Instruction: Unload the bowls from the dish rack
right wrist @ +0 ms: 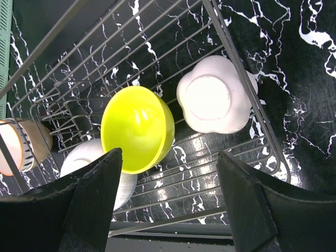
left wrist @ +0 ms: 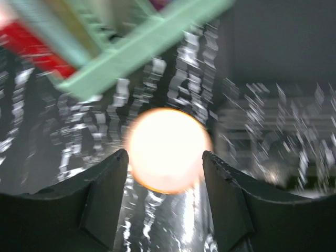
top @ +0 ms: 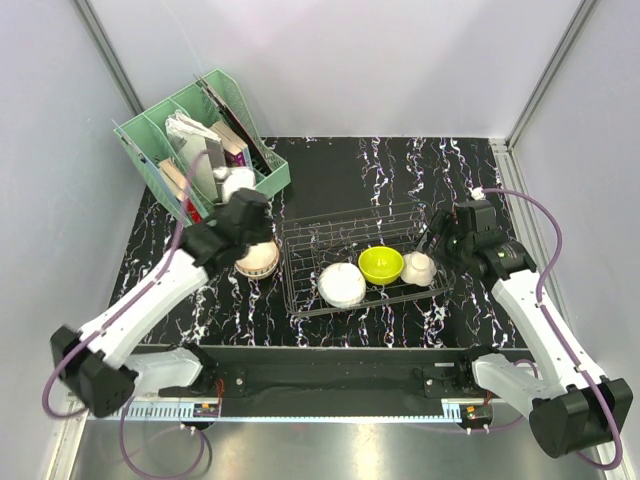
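A black desk with white marble-like veining (top: 340, 170) is enclosed at the rear and both sides by plain pale grey wall panels (top: 330, 60) joined by aluminium corner posts (top: 110, 50), with a brushed-metal ledge (top: 330, 455) along the near edge, under even light.

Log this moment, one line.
left gripper open over tan bowl | right gripper open over dish rack | racked: yellow-green bowl, two white bowls

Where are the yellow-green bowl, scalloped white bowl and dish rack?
yellow-green bowl (right wrist: 137, 128), right wrist view, its middle
scalloped white bowl (right wrist: 212, 100), right wrist view, its centre
dish rack (top: 330, 240), top view, bare far wires
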You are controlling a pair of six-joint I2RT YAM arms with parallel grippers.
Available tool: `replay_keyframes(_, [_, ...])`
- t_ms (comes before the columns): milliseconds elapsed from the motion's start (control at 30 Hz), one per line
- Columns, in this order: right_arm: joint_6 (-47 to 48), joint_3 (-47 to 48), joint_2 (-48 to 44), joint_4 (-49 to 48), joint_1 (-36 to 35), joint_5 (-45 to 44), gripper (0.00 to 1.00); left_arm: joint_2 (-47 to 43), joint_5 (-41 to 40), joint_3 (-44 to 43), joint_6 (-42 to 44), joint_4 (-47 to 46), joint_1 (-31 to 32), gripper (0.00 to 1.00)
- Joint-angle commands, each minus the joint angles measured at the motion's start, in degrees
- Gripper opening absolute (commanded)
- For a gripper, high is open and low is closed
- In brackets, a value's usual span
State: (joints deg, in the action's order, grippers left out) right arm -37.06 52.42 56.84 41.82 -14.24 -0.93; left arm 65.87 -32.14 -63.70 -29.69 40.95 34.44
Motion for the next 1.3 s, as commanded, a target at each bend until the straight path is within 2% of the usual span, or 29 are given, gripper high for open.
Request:
replay_keyframes(0, [1.11, 2.68, 0.55, -0.87, 0.18, 2.14, 0.8, 8.91, 0.16, -4.84, 6.74, -0.61, 12.28, 0.65])
replay_keyframes(100, [1.55, 2.07, 0.2, -0.87, 0.18, 3.39, 0.8, 14.88, -2.91, -7.13, 10.52, -0.52, 19.32, 0.69])
replay_keyframes(167, [1.99, 1.37, -0.32, -0.87, 0.26, 3.57, 0.8, 16.39, -5.03, -7.23, 11.76, -0.34, 21.89, 0.75])
replay_keyframes(200, [2.08, 1.19, -0.76, -0.78, 0.18, 3.74, 0.8, 16.92, -5.39, -6.7, 12.37, -0.43, 23.47, 0.75])
replay_keyframes(400, [2.52, -0.3, 0.46, -1.22, 0.18, 6.29, 0.8, 13.69, 0.57, -3.19, 14.66, -1.31, 24.89, 0.75])
replay_keyframes(600, [1.29, -1.01, 2.05, -4.64, 0.09, 11.47, 0.82, 11.3, 7.87, -1.69, 12.82, -4.99, 24.8, 0.78])
replay_keyframes(900, [0.93, 0.75, 3.28, -6.4, 0.09, 14.46, 0.81, 16.75, 18.5, -5.73, 4.04, -6.06, 24.37, 0.78])
replay_keyframes(1067, [1.02, 0.58, 3.89, -6.58, 0.09, 14.2, 0.82, 14.39, 26.67, -2.14, -2.82, -7.63, 19.72, 0.79])
replay_keyframes(1267, [0.85, -0.3, 5.12, -7.55, 0.09, 14.55, 0.82, 8.76, 28.26, 1.04, -8.88, -6.77, 15.23, 0.79])
